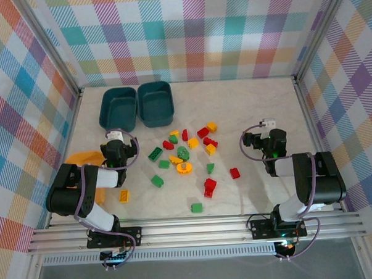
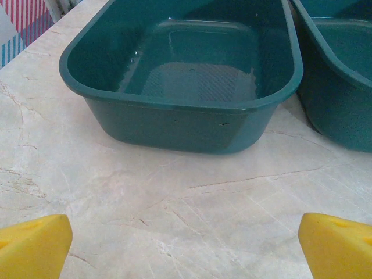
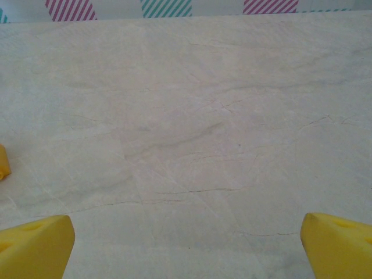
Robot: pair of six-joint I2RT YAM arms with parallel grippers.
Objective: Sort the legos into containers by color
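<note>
Several red, green and yellow legos (image 1: pixel 186 155) lie scattered on the marble table between the arms, with a round orange one (image 1: pixel 184 168) in the middle. Two dark teal containers (image 1: pixel 118 109) (image 1: pixel 155 104) stand side by side at the back left. An orange container (image 1: pixel 85 159) lies partly hidden under the left arm. My left gripper (image 1: pixel 116 132) faces the left teal container (image 2: pixel 186 81), open and empty (image 2: pixel 186 244). My right gripper (image 1: pixel 265 125) is open over bare table (image 3: pixel 186 244), to the right of the bricks.
A single yellow brick (image 1: pixel 123 195) lies near the left arm's base, a green one (image 1: pixel 196 207) near the front rail, and a red one (image 1: pixel 234 172) left of the right arm. Checkered walls close in the table on three sides.
</note>
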